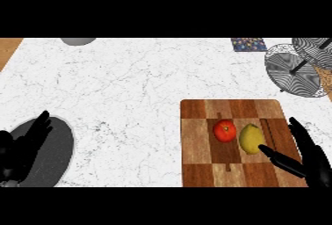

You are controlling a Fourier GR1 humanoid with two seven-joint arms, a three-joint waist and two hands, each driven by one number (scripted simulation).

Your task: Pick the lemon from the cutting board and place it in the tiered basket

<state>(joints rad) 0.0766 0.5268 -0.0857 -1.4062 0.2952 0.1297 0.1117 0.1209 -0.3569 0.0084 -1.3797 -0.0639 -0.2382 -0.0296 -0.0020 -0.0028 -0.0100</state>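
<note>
A yellow lemon (251, 138) lies on the wooden cutting board (198, 145) at the lower right, a small gap from a red tomato (225, 131) on its left. My right hand (310, 158) is open just right of the lemon, with the thumb (277, 158) reaching under the lemon's lower edge and the fingers straight along the board's right side. The tiered basket (295, 70), a patterned wire stand, is at the far right top corner. My left hand (23, 145) rests open at the lower left.
A dark grey plate (55, 151) lies under my left hand at the lower left. A grey round object (78, 41) sits at the counter's far edge. A patterned square (249, 44) lies left of the basket. White marble counter spans the middle.
</note>
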